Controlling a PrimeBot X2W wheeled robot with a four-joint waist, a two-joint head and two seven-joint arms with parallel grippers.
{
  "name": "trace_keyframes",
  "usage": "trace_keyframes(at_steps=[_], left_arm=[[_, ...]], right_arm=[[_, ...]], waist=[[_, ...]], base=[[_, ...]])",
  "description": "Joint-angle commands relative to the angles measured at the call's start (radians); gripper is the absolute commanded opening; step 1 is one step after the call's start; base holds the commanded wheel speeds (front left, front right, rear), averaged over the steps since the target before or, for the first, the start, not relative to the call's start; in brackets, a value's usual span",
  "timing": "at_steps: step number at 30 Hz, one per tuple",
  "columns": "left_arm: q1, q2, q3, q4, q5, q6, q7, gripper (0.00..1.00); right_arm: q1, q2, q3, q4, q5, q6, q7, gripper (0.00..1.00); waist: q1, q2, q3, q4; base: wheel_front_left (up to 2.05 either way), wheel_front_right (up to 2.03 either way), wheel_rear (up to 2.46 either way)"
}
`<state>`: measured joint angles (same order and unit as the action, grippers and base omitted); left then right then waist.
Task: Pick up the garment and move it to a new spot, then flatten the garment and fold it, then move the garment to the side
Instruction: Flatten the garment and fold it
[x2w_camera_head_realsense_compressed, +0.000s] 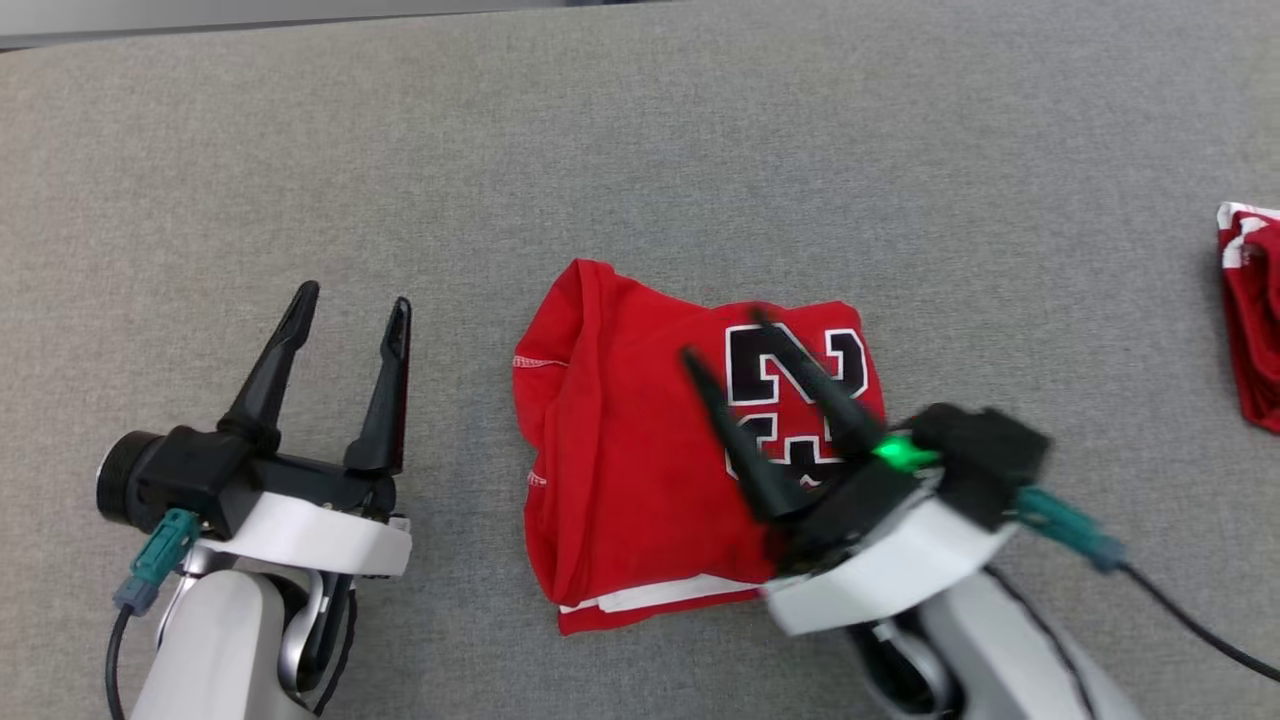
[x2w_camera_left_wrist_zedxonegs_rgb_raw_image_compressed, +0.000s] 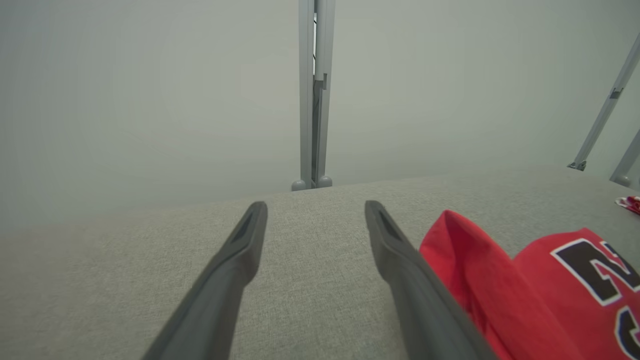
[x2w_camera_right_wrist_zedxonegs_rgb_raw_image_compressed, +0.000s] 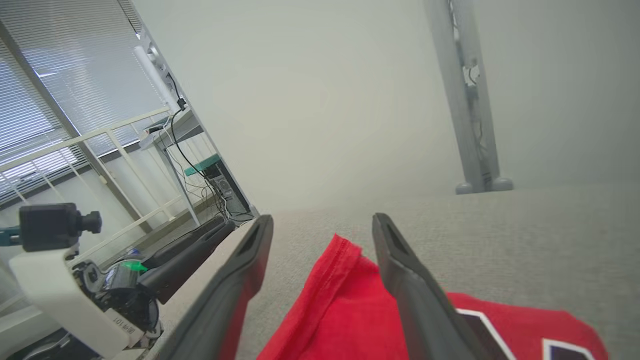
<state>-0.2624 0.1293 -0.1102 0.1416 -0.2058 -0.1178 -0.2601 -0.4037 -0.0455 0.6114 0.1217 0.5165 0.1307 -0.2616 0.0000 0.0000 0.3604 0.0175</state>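
A red jersey (x2w_camera_head_realsense_compressed: 640, 450) with black-and-white numbers lies folded into a compact bundle on the grey fabric surface, white trim showing at its near edge. My right gripper (x2w_camera_head_realsense_compressed: 725, 335) hovers open above the jersey's numbered right part, fingers pointing up-left; in the right wrist view the red jersey (x2w_camera_right_wrist_zedxonegs_rgb_raw_image_compressed: 345, 310) lies between and below the spread fingers of my right gripper (x2w_camera_right_wrist_zedxonegs_rgb_raw_image_compressed: 322, 222). My left gripper (x2w_camera_head_realsense_compressed: 355, 300) stands open to the left of the jersey, apart from it, holding nothing. In the left wrist view the jersey (x2w_camera_left_wrist_zedxonegs_rgb_raw_image_compressed: 525, 280) lies just right of my left gripper (x2w_camera_left_wrist_zedxonegs_rgb_raw_image_compressed: 315, 207).
A second red-and-white garment (x2w_camera_head_realsense_compressed: 1250, 310) lies at the far right edge of the surface. A grey metal post (x2w_camera_left_wrist_zedxonegs_rgb_raw_image_compressed: 312, 95) rises beyond the surface's far edge. Railings and a desk with cables (x2w_camera_right_wrist_zedxonegs_rgb_raw_image_compressed: 200, 165) stand off to one side.
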Motion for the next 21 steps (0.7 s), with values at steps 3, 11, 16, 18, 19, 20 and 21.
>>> trace_keyframes(at_steps=[3,11,16,18,19,20,21], left_arm=[[0.011,0.011,0.018,-0.009,0.015,0.009,-0.003,1.00],[0.049,0.023,0.040,-0.046,0.026,0.035,-0.003,1.00],[0.095,0.031,0.041,-0.077,0.031,0.051,0.000,1.00],[0.112,0.030,0.040,-0.094,0.028,0.058,0.010,1.00],[0.121,0.029,0.039,-0.101,0.028,0.061,0.012,1.00],[0.132,0.029,0.039,-0.108,0.027,0.064,0.018,1.00],[0.139,0.029,0.038,-0.114,0.026,0.066,0.021,1.00]], right_arm=[[0.067,-0.009,-0.158,-0.071,-0.080,0.000,-0.006,1.00],[0.166,-0.018,-0.466,-0.135,-0.211,0.000,0.036,1.00],[0.239,-0.039,-0.580,-0.135,-0.267,0.000,0.077,1.00],[0.266,-0.037,-0.606,-0.130,-0.270,0.000,0.090,1.00],[0.278,-0.038,-0.616,-0.127,-0.279,0.000,0.095,1.00],[0.287,-0.037,-0.624,-0.125,-0.278,0.000,0.098,1.00],[0.294,-0.036,-0.625,-0.124,-0.277,0.000,0.102,1.00]], waist=[[0.0000,0.0000,-0.014,-0.014],[0.0000,0.0000,-0.049,-0.022],[0.0000,0.0000,-0.075,-0.017],[0.0000,0.0000,-0.083,-0.015],[0.0000,0.0000,-0.088,-0.014],[0.0000,0.0000,-0.091,-0.014],[0.0000,0.0000,-0.094,-0.014]], base=[[0.00,0.00,0.00],[0.00,0.00,0.00],[0.00,0.00,0.00],[0.00,0.00,0.00],[0.00,0.00,0.00],[0.00,0.00,0.00],[0.00,0.00,0.00]])
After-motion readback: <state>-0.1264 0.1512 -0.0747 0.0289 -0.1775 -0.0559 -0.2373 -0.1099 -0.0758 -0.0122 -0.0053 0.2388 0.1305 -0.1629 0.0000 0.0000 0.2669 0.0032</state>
